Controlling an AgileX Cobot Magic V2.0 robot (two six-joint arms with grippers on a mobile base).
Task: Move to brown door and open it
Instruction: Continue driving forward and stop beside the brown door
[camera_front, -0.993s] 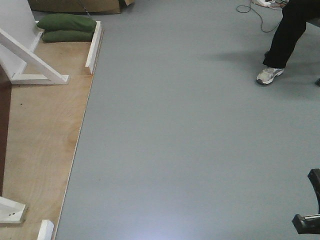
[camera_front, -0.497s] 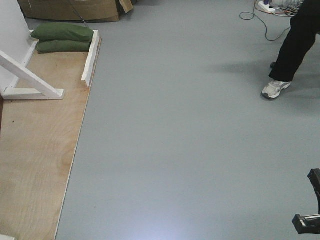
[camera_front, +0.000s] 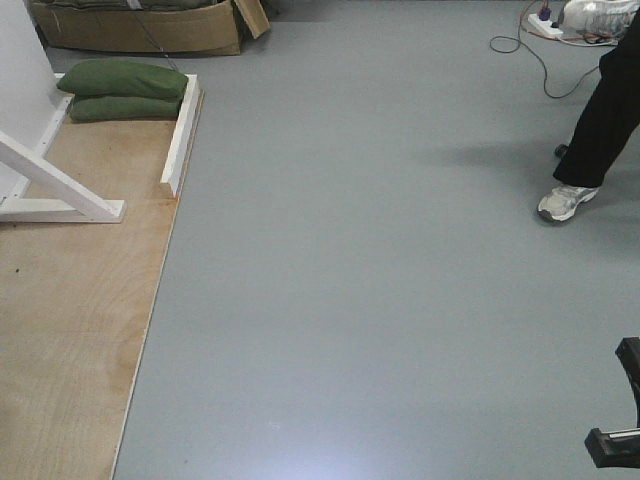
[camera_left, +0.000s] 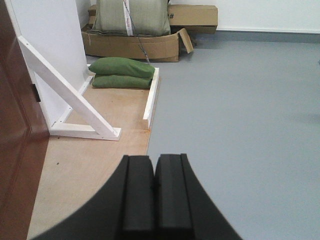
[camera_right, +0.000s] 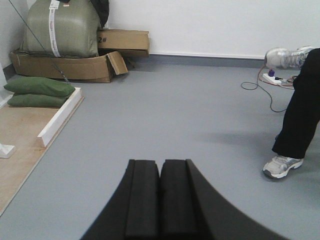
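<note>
Only the left wrist view catches the brown door (camera_left: 14, 130): a glossy reddish-brown slab filling that picture's left edge, standing on the pale plywood floorboard (camera_left: 95, 155) just beside a white wall panel (camera_left: 55, 45) and its slanted white brace (camera_left: 70, 97). A small dark fitting sits on the door's edge, too small to identify. Below it in the same view, the left gripper (camera_left: 154, 172) has its two black pads pressed together with nothing between them, pointing along the seam where plywood meets the grey floor (camera_left: 240, 125). The front-facing view shows the same brace, the board and two stacked green sandbags (camera_front: 125, 90) against a low white rail (camera_front: 180, 125), but from there the door falls outside the frame; at its lower right corner sits a black piece of the rig (camera_front: 618, 425) whose form I cannot make out. The right wrist view looks out over open grey floor, its right gripper (camera_right: 160, 172) likewise closed pad to pad and holding nothing. That view gives the clearest look at a person's black trouser leg and pale sneaker (camera_right: 282, 165) on the right, a power strip (camera_right: 275, 77) with a trailing cable behind it, and a bulky grey-green sack (camera_right: 62, 27) resting in an open cardboard box (camera_right: 65, 65) by the far wall.
</note>
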